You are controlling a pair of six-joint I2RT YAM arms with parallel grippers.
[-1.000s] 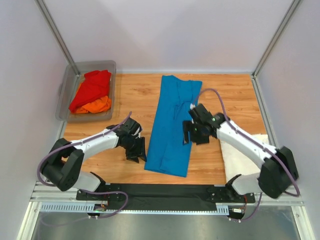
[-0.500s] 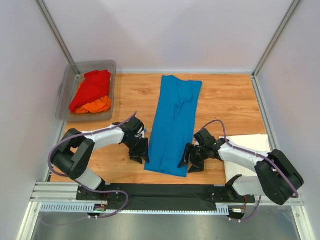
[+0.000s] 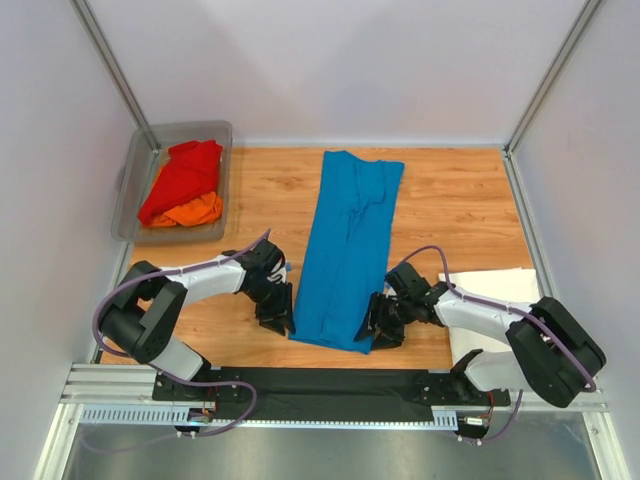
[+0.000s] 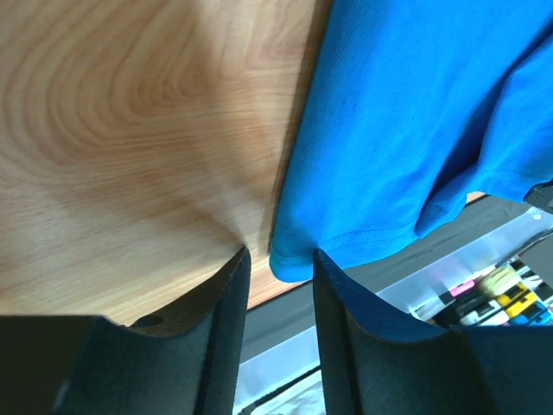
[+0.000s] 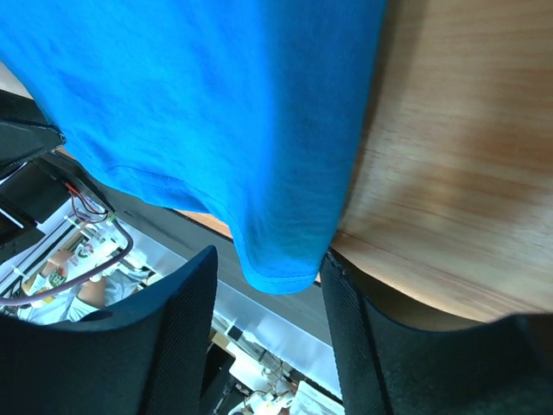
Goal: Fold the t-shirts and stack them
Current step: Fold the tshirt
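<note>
1. At the centre of the top view, the blue t-shirt is laid on the table as a long strip, with its hem towards the lower edge of the frame.
2. The left tool is set at the lower left corner of the strip. Its fingers are apart, with the corner just at the mouth of the gap and nothing clamped.
3. The right tool is set at the lower right corner. Its fingers are also apart and the corner lies between them, not yet gripped.
4. It is judged that a hem pinch is in hand. The left corner should be taken deeper between the pads before closure, so that every layer is caught and the seam is not merely nipped.
5. Both corners should be clamped together and lifted level, then carried towards the upper end so that the side edges stay matched. A one-sided grip is likely to skew the fold.
6. The red t-shirt and orange t-shirt are held in the tub at upper left. The white t-shirt lies at lower right, partly covered by the right arm.
</note>
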